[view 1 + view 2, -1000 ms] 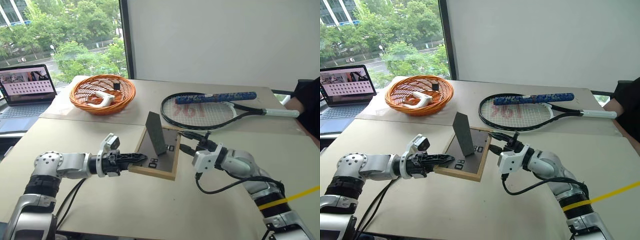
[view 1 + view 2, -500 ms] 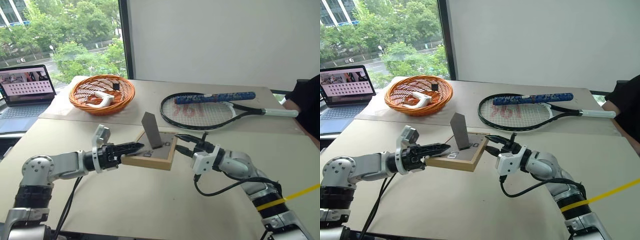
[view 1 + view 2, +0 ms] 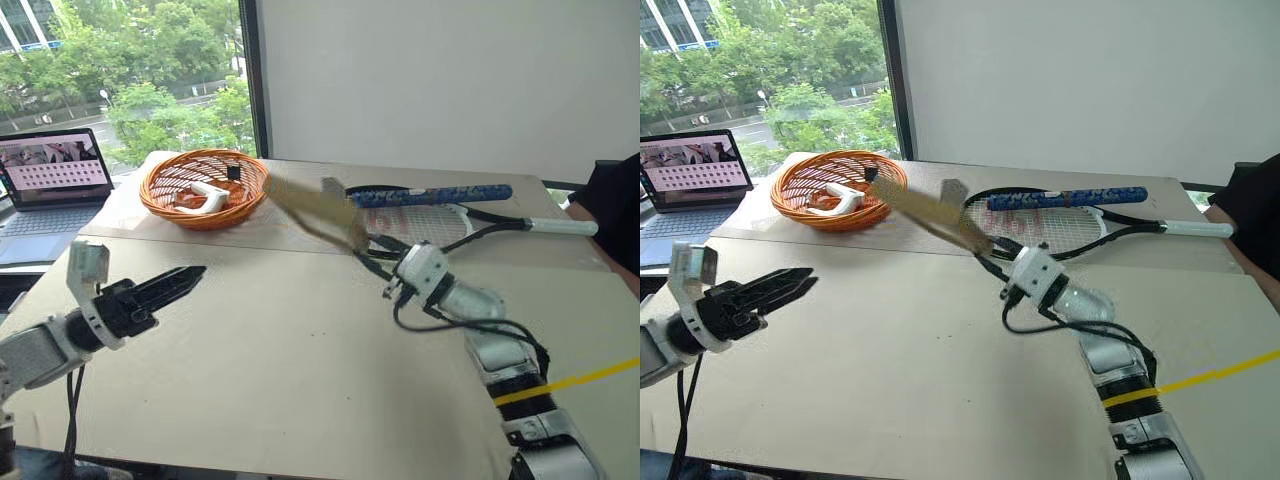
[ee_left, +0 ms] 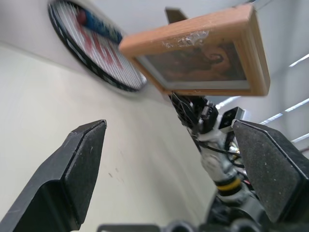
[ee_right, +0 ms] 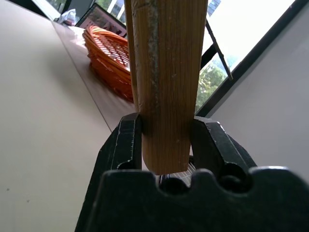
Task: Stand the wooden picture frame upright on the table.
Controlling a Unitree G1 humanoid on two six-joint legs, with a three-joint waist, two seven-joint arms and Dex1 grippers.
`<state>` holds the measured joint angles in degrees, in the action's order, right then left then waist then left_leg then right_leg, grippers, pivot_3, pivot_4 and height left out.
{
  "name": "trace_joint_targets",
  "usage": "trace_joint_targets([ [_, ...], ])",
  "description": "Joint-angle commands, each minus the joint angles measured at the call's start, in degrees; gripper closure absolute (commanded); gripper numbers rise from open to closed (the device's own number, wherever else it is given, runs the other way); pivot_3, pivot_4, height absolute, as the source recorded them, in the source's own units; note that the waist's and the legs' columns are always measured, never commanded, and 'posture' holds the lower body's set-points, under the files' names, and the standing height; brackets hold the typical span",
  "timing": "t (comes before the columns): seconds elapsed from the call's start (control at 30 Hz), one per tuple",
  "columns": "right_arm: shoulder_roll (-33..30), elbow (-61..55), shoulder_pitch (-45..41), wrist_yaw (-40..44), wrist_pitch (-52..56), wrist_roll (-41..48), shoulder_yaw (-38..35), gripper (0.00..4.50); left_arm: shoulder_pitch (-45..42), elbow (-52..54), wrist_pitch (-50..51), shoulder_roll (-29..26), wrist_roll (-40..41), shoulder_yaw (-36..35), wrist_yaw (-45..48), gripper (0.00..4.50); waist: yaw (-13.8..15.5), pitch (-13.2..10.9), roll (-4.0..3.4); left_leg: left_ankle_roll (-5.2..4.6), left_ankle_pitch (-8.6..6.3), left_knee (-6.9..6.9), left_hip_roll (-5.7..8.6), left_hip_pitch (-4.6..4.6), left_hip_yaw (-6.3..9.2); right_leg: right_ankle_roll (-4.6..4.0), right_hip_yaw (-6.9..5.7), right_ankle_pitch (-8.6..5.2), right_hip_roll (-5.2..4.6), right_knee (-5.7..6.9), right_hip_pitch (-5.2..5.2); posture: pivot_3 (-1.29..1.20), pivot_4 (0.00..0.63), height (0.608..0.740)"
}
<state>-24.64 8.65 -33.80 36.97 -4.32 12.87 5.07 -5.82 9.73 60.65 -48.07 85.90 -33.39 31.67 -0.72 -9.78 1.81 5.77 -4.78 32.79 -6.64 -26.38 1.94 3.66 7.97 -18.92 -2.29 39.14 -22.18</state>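
Observation:
The wooden picture frame hangs in the air above the table, tilted, reaching up and to the left from my right gripper. That gripper is shut on the frame's lower edge. In the right wrist view the light-wood edge sits clamped between both fingers. The left wrist view shows the frame's front with its muted picture and a bit of the stand behind the top. My left gripper is open and empty, well left of the frame, pointing toward it.
An orange basket holding a white object sits at the back left. A tennis racket lies at the back right, just behind my right gripper. A laptop is at the far left. A person's dark sleeve shows at the right edge.
My left gripper let go of the frame, opened wide and drew back to the left. My right gripper took over the frame in the air and rolled it up toward the back.

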Motion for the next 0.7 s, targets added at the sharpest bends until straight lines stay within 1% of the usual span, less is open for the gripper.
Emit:
trace_joint_targets([
  [0.03,-0.5,-2.6,-5.1,2.7,22.9,12.7,-4.3,3.30,3.2,7.8,-8.7,0.7,-11.7,1.7,6.8,0.00,0.0,0.0,-0.01,0.00,0.00,-0.01,0.00,0.00,0.00,-0.01,0.00,0.00,0.00,0.00,-0.01,0.00,0.150,0.705],
  [0.1,-1.1,-2.4,-6.4,4.5,30.3,15.0,-4.1,3.30,5.0,10.6,-15.2,1.3,-19.1,3.9,11.6,0.00,0.1,0.0,-0.01,0.00,0.00,-0.02,0.00,0.00,0.00,-0.02,0.00,0.00,0.00,0.00,-0.05,0.00,0.150,0.705],
  [0.13,-1.0,-2.1,-7.0,4.6,34.8,16.7,-4.5,3.30,5.7,11.4,-16.2,1.3,-20.6,4.6,13.4,0.00,0.1,0.0,0.00,-0.01,-0.01,-0.03,0.00,0.00,-0.01,-0.02,0.00,0.00,0.00,-0.02,-0.05,0.00,0.150,0.705],
  [0.2,-0.2,-1.0,-7.6,4.9,39.0,18.1,-5.1,3.30,6.0,12.0,-20.8,2.1,-24.9,5.8,16.3,0.00,0.1,0.0,0.00,-0.04,-0.03,-0.05,0.00,-0.01,-0.03,-0.04,0.00,-0.02,0.00,-0.05,-0.07,0.00,0.150,0.705],
  [0.33,1.9,0.8,-7.5,4.5,46.0,20.9,-6.7,3.30,4.0,10.3,-24.1,3.7,-27.9,6.7,17.1,0.00,0.0,0.0,0.00,-0.08,-0.05,-0.06,0.00,-0.04,-0.04,-0.04,0.00,-0.03,0.00,-0.06,-0.10,0.00,0.150,0.705],
  [0.47,3.0,2.4,-5.2,4.8,47.1,20.3,-6.5,3.30,2.7,8.8,-24.6,4.0,-28.9,7.3,18.2,0.00,-0.1,0.0,0.00,-0.10,-0.06,-0.05,0.00,-0.06,-0.04,-0.02,0.01,-0.04,0.00,-0.06,-0.11,0.00,0.150,0.705],
  [0.57,3.7,2.6,-3.5,5.1,49.7,21.4,-6.8,3.30,1.9,7.8,-25.0,4.0,-30.2,8.0,19.2,0.00,-0.1,0.0,0.00,-0.14,-0.09,-0.05,0.00,-0.05,-0.04,-0.01,0.00,-0.05,0.00,-0.06,-0.10,0.00,0.150,0.705],
  [0.7,3.7,0.2,-0.5,6.0,50.9,21.0,-5.4,3.30,1.2,6.8,-24.2,3.9,-31.9,9.0,18.5,0.00,0.0,0.0,0.00,-0.14,-0.09,-0.01,0.00,-0.05,-0.04,0.00,0.00,-0.05,0.00,-0.06,-0.08,0.00,0.150,0.705],
])
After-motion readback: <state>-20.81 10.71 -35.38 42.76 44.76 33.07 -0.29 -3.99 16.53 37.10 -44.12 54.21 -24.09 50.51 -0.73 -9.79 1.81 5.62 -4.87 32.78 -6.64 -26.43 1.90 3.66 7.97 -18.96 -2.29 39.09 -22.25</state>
